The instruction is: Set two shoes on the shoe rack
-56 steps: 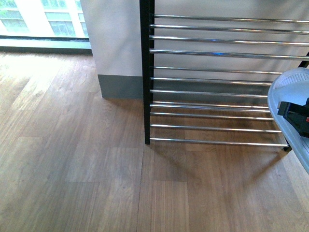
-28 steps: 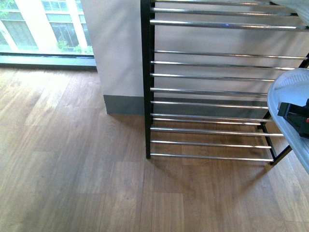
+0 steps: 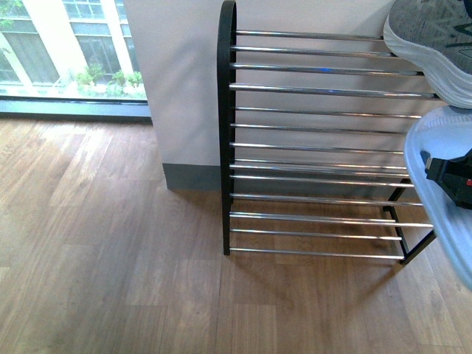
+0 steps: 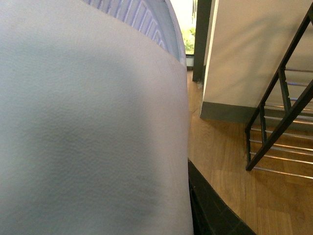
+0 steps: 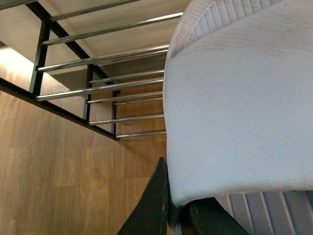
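I carry a pale blue slide (image 3: 442, 192) in each hand, clamped, toward the shoe rack (image 3: 317, 147) for placing.

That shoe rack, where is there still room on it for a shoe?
The shoe rack has bare bars from its left side frame across the middle, on every visible tier. Its top right end is crowded: a grey sneaker sits there, with a pale blue slide just below.

Shoe rack (image 3: 225, 133): black frame, chrome bars. Sneaker (image 3: 428, 37) at 1 o'clock in front view: grey knit, darker zigzag pattern, white sole. Slide (image 3: 442, 184) at 3 o'clock: pale blue, ribbed footbed in wrist views. Right gripper (image 3: 451, 177): black, small red mark. Floor (image 3: 110, 258): brown wood planks. Wall (image 3: 181, 74): off-white, grey skirting.
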`<act>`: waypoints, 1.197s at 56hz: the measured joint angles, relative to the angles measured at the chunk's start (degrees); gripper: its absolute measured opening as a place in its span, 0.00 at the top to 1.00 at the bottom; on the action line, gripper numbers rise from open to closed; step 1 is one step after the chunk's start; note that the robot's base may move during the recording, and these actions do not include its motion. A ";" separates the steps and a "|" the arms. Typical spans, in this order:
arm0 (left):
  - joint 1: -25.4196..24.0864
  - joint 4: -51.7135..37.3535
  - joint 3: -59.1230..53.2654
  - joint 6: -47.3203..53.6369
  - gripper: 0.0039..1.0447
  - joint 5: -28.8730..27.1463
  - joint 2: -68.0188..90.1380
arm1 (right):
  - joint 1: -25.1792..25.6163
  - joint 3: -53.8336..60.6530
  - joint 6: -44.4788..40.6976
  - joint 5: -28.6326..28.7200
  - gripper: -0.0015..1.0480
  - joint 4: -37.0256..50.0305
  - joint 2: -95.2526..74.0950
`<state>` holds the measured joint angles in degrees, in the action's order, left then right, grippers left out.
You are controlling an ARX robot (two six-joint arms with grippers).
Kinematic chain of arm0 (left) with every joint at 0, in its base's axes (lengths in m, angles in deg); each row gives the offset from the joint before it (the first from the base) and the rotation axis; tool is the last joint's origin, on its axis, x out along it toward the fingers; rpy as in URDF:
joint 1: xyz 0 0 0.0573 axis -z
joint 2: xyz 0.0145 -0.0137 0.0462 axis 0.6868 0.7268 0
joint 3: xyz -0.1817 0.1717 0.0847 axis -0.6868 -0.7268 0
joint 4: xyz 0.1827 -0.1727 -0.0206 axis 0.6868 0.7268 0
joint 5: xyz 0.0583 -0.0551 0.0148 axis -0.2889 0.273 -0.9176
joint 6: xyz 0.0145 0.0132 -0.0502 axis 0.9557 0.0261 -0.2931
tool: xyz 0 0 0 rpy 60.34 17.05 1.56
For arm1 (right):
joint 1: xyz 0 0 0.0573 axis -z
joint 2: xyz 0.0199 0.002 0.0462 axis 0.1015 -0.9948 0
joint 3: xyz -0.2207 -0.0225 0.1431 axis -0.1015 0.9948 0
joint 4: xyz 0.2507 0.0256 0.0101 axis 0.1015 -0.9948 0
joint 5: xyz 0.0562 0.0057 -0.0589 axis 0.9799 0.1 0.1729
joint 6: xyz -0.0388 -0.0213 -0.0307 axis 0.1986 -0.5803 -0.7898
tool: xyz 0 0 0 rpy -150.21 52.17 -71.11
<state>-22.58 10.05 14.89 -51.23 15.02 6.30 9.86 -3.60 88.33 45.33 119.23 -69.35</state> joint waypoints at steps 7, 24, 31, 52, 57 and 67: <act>0.00 0.00 0.02 0.00 0.98 0.02 0.00 | -0.79 -1.22 0.09 2.75 0.98 -1.88 3.48; 0.00 0.00 0.02 0.00 0.98 0.00 0.00 | -5.22 -16.26 0.61 4.24 0.98 -22.64 6.21; 0.00 0.00 0.02 0.00 0.98 0.02 0.00 | -6.32 -16.61 -0.35 4.26 0.98 -24.13 4.59; 0.00 0.00 0.02 0.00 0.98 0.00 0.00 | -5.20 -12.44 -3.98 4.70 0.98 -24.59 10.16; 0.00 0.00 0.02 0.00 0.98 0.02 0.00 | -3.93 -10.47 -4.15 5.09 0.98 -23.98 9.81; 0.00 0.00 0.02 0.00 0.98 0.00 0.00 | -2.56 -8.83 -5.49 4.59 0.98 -21.18 6.19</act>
<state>-22.58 10.05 14.91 -51.23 15.02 6.30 7.30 -12.43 82.84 49.92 98.05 -63.16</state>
